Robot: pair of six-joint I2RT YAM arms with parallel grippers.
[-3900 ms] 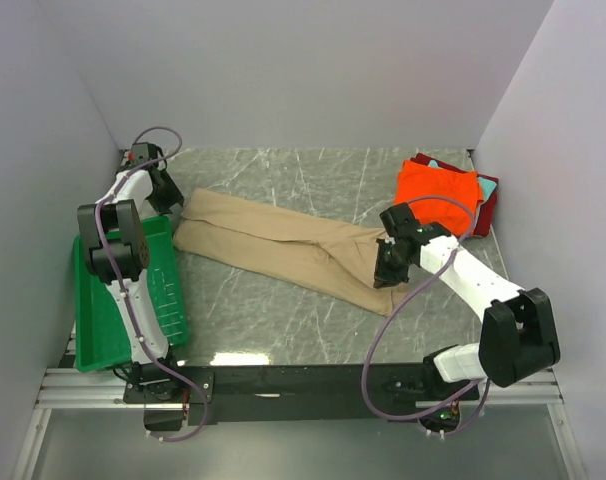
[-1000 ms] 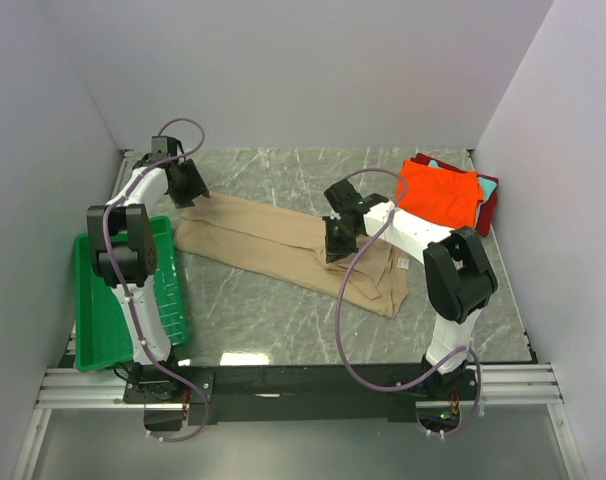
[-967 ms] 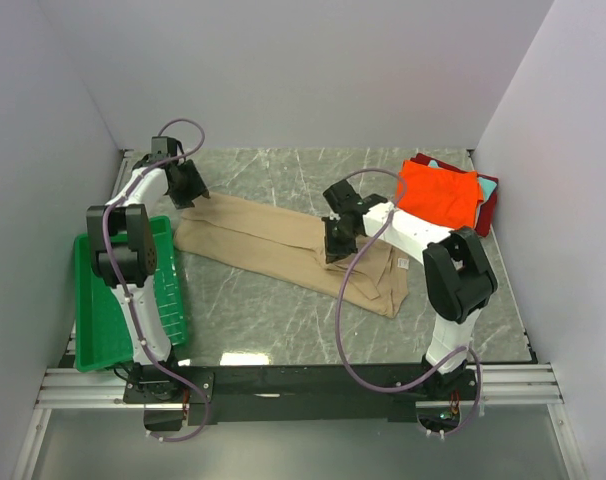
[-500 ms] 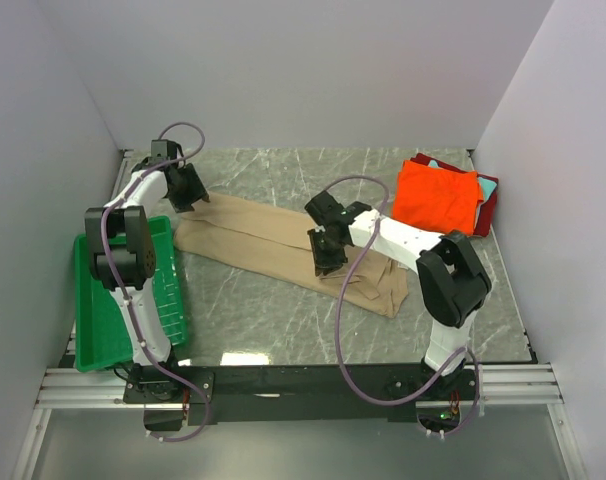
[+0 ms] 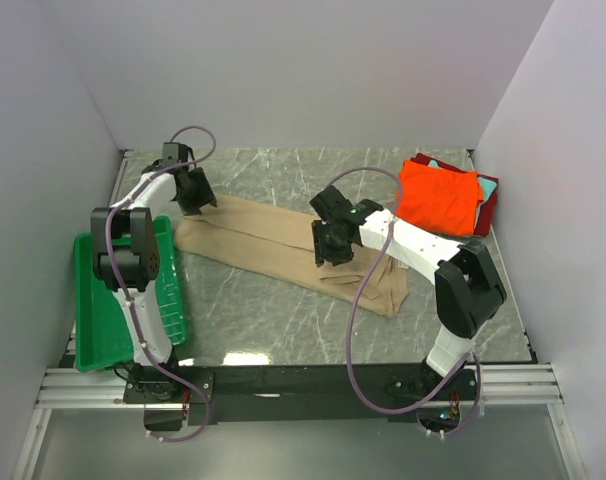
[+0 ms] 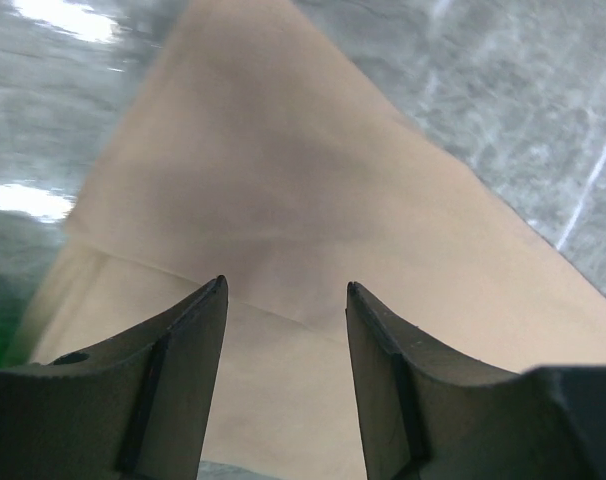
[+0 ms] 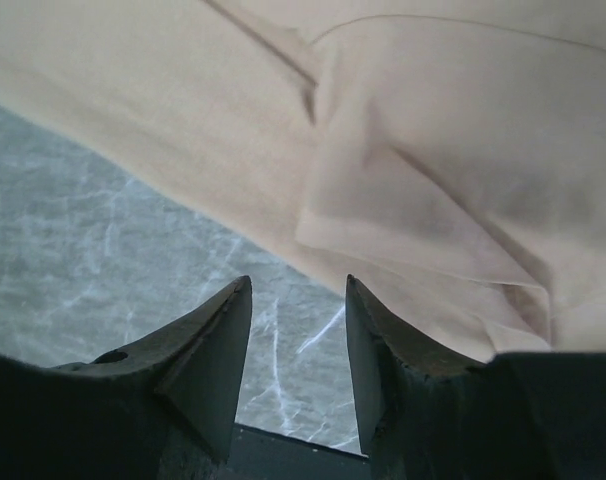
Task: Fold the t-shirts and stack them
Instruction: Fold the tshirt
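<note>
1. Done, by the look of it: orange t-shirt [image 5: 438, 195] folded atop dark red t-shirt [image 5: 490, 205], upper right of the top view.
2. In hand: tan trousers [image 5: 273, 245], a long strip slanting across centre frame, lower-right end lying in doubled layers.
3. Left gripper [image 5: 198, 195] spread wide over the strip's upper-left end, grasping nothing.
4. Right gripper [image 5: 328, 250] likewise parted mid-strip, empty.
5. Left to do, likely: shorter folds, then stacking.

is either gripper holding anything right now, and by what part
Nothing is held. The left gripper and the right gripper are both open above the tan trousers, with no cloth pinched in either.
</note>
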